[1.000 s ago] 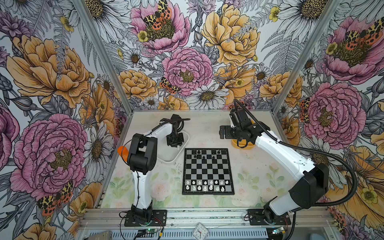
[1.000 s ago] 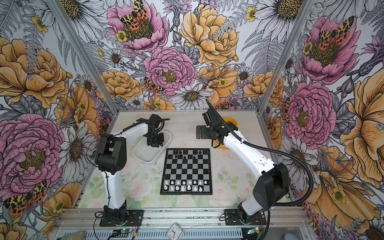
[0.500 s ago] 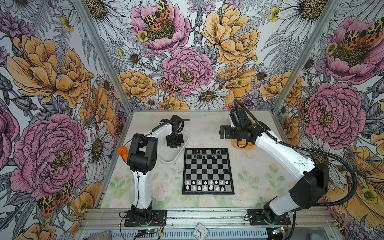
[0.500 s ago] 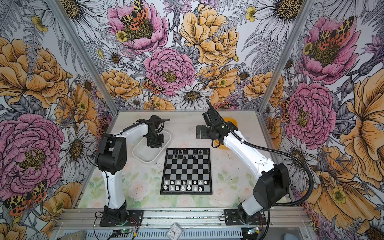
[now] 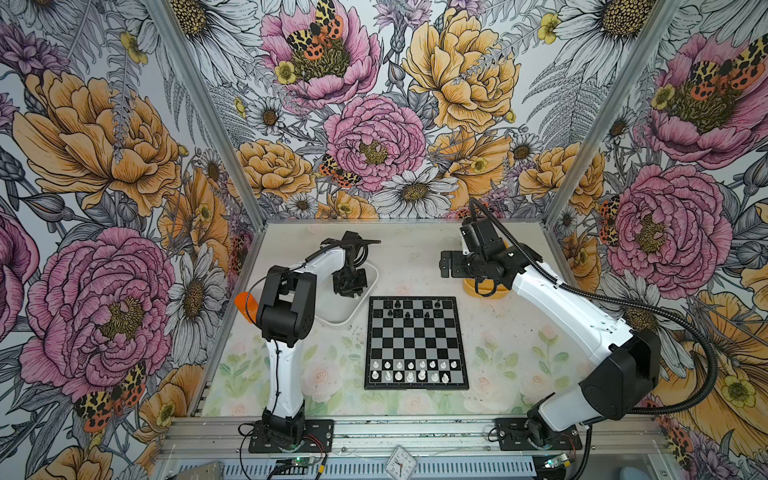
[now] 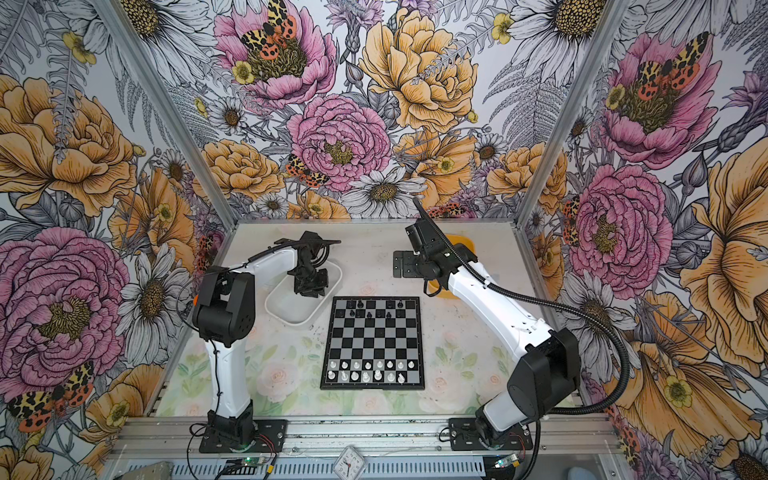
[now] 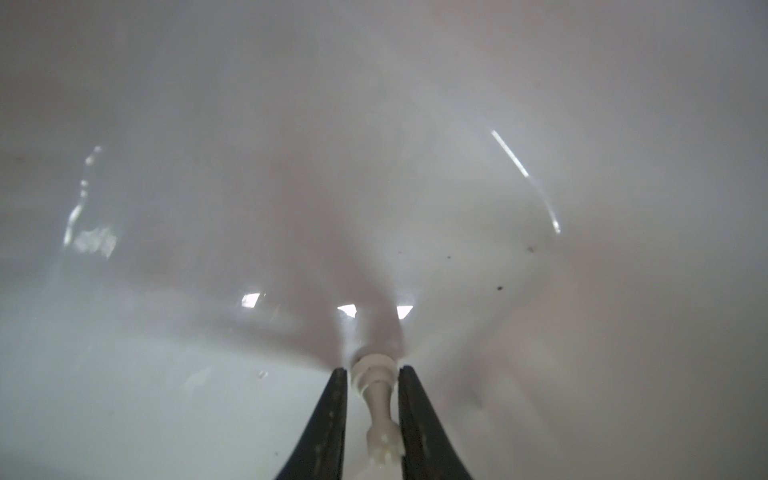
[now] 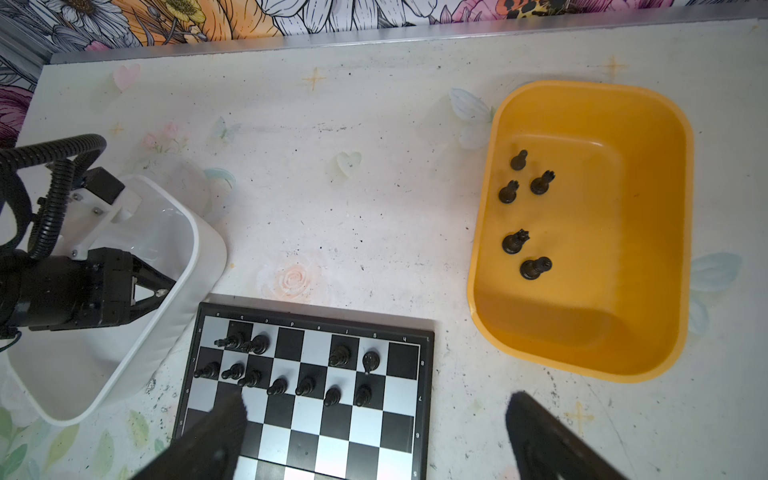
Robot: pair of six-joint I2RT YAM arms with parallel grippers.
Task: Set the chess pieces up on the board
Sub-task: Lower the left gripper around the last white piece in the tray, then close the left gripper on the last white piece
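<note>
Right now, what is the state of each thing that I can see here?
left gripper, part open around white piece, down in white tub
right gripper, open, empty
board, partly set up
white pieces, upright on near two rows
black pieces, eleven on far rows
yellow tub, holds five leftover pieces

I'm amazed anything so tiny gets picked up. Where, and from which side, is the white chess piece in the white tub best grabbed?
Probably by its wide round base, coming in over the crown end. In the left wrist view the white chess piece runs lengthwise between the fingers of the left gripper, base at their tips; the slim waist looks harder to pinch.
</note>
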